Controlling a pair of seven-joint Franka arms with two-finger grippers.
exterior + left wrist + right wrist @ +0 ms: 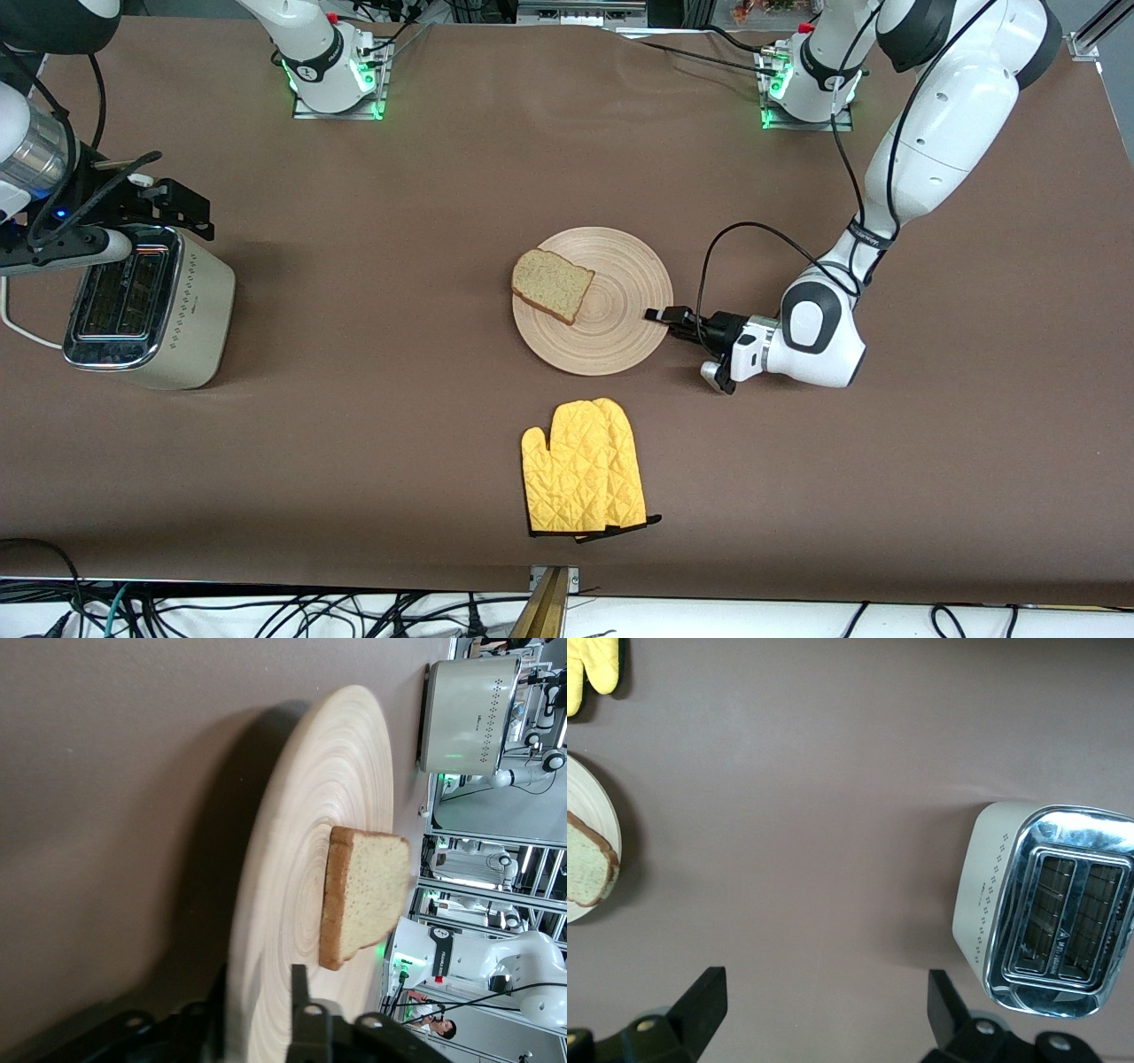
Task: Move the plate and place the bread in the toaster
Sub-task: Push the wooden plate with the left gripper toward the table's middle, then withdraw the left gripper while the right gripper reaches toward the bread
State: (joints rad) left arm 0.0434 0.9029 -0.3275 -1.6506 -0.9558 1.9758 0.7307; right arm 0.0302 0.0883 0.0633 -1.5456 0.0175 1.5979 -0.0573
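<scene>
The plate (611,306) lies in the middle of the table, with the bread (552,283) on it. The left gripper (660,316) has its fingers on either side of the plate's rim, a little apart. The right gripper (824,1005) waits wide open over the toaster (146,306), holding nothing.

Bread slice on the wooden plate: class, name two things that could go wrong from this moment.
1. The bread slice overhangs the wooden plate's rim, so a jolt from the left gripper at the plate's edge could tip it off.
2. The right gripper, open above the table beside the toaster, might knock it when descending.
</scene>
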